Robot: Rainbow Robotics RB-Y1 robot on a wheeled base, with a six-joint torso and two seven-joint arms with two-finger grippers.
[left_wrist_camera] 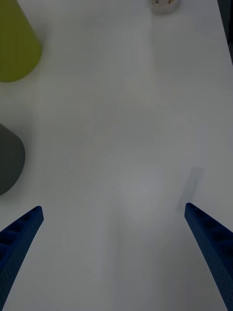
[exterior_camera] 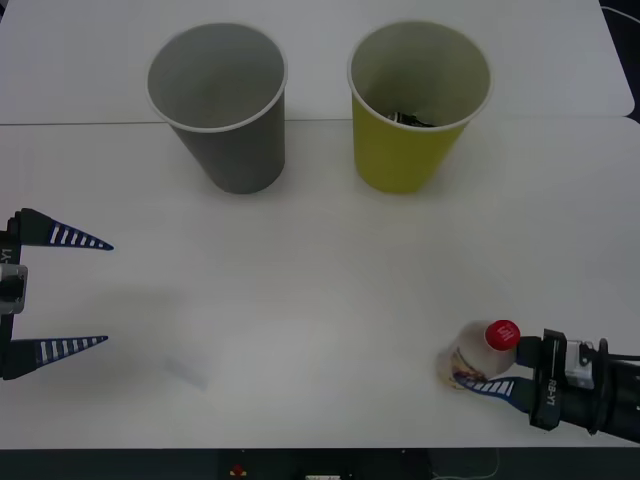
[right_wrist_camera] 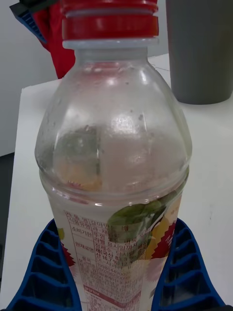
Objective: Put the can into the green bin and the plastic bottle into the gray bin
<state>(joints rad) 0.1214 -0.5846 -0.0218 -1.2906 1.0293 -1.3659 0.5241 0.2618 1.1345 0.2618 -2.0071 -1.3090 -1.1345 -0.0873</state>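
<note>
R gripper (exterior_camera: 492, 372) clamped bottle (exterior_camera: 478, 357) low on label | L gripper (exterior_camera: 100, 293) idle, spread wide | next: lift straight (top-heavy), carry to gray bin (exterior_camera: 222, 100)

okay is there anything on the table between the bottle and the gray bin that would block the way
Nothing visible does. The right gripper holds the bottle at the near right of the table; the gray bin stands far left, with bare tabletop between. The green bin sits right of that line. The left gripper waits open, near left.
</note>
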